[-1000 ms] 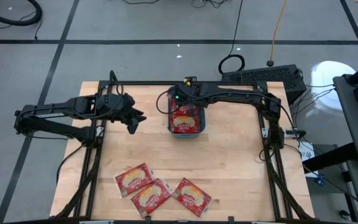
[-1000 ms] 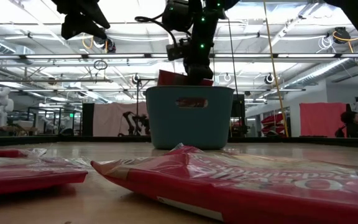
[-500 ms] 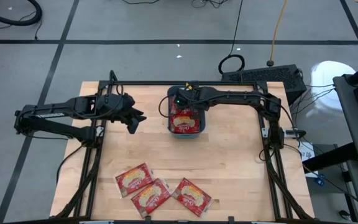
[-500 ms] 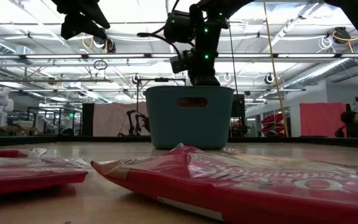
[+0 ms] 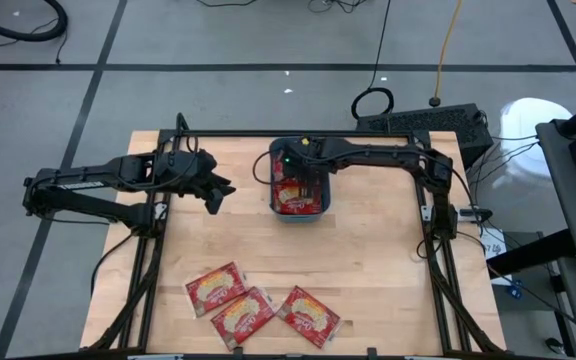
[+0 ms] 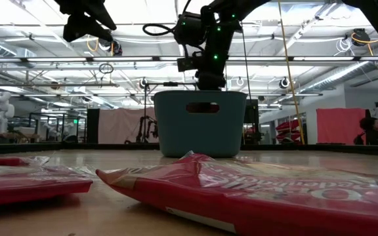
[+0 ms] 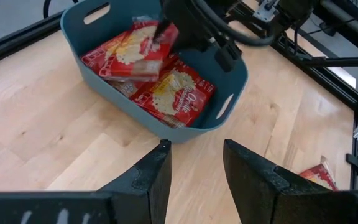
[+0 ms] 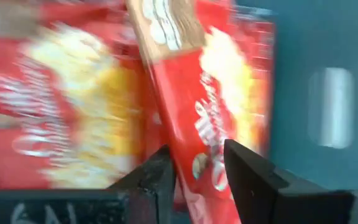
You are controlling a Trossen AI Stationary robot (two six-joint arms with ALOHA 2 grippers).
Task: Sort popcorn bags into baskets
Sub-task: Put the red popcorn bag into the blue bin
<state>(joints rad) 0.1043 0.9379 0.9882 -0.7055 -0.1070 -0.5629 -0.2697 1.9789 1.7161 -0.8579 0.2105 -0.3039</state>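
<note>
- Right end effector [image 5: 303,180] is being held over the teal basket [image 5: 320,212], fingers parted around a tilted popcorn bag [image 7: 143,50], apparently for release.
- Left end effector [image 5: 215,200], spread and empty, is being parked at the basket's 9 o'clock.
- Three bags [image 5: 260,306] are lying at the worktop's [image 5: 368,260] 6 o'clock edge.

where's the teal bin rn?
High view: the teal bin sits at the table's far-middle edge, under the right end effector, with the left arm just beside it.

left tool [image 7: 194,163] raised, fingers parted, empty; right tool [image 8: 196,163] pointing down, fingers parted.
</note>
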